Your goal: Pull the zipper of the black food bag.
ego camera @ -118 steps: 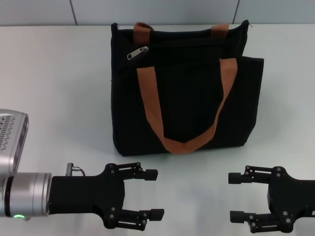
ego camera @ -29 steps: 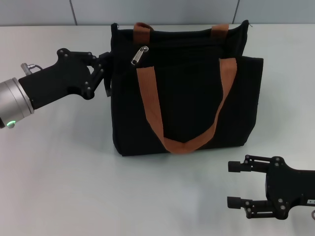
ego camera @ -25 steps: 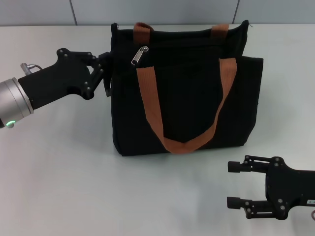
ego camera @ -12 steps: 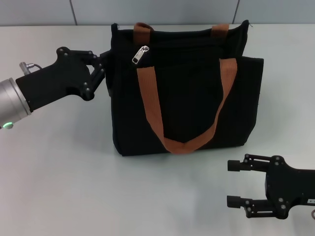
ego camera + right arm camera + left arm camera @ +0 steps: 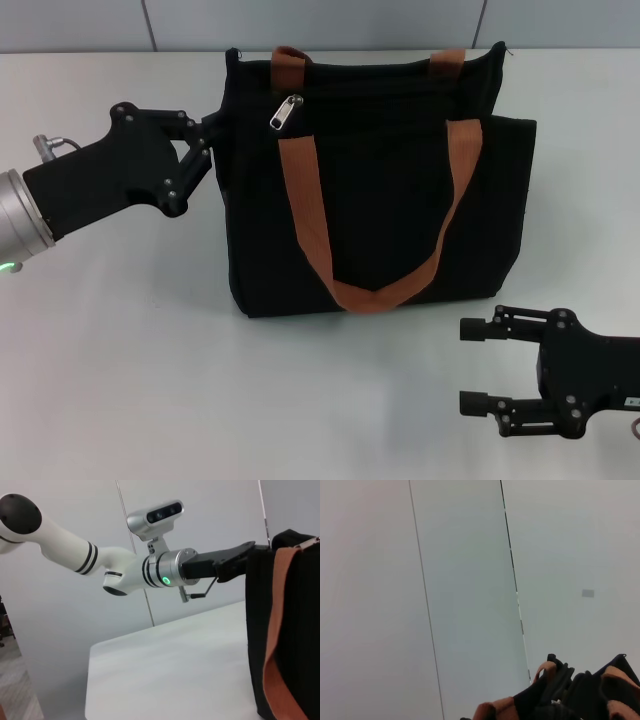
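zipper (image 5: pixel 283 112): silver teardrop pull near the left end of the black zip line, high on the front of the black food bag (image 5: pixel 380 215). long axis slanted, narrow end up toward the bag's right, broad end down-left.

bag upright on the white table (image 5: pixel 120 340), rust-brown strap handles (image 5: pixel 310 230) hanging down its front.

left gripper (image 5: pixel 212 135) at the bag's upper left edge, probably bracing that end; fingers closed on black fabric.

right gripper (image 5: pixel 478 365) low near the table's front, fingers apart, holding nothing, likely waiting to take the pull.

Upright black food bag (image 5: pixel 390 190); silver zipper (image 5: pixel 285 111) near its top-left corner.
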